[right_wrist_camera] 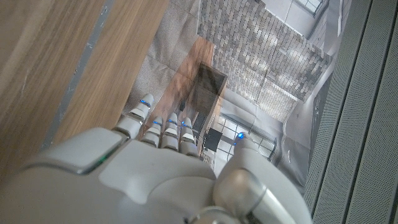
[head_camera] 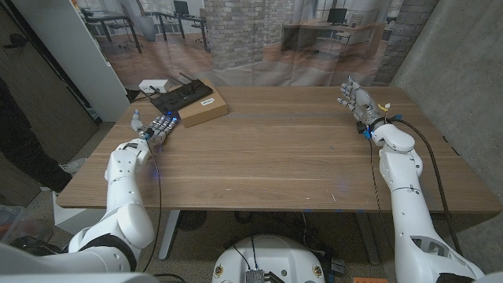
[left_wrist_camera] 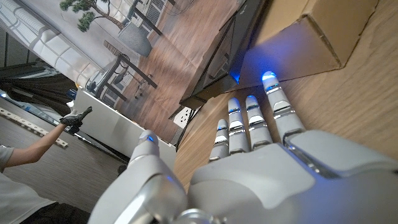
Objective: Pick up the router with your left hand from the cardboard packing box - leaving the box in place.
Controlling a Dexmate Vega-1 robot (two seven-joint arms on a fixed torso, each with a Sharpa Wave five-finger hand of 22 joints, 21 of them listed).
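A flat black router [head_camera: 182, 97] lies on top of a brown cardboard packing box [head_camera: 203, 108] at the table's far left. My left hand [head_camera: 159, 126] stands just in front of the box, fingers stretched toward it, holding nothing. In the left wrist view my left hand [left_wrist_camera: 261, 155] reaches toward the box's side wall [left_wrist_camera: 311, 37], fingertips [left_wrist_camera: 268, 78] close to it, with the router's dark edge [left_wrist_camera: 230, 43] above. My right hand [head_camera: 354, 100] hovers at the far right of the table, fingers apart and empty; the right wrist view looks along its palm [right_wrist_camera: 155, 168].
A white device [head_camera: 154, 85] sits behind the box at the table's far left corner. The wooden table [head_camera: 275, 149] stretches between my two arms. A person's arm with a dark glove [left_wrist_camera: 56, 127] reaches in from beside the table in the left wrist view.
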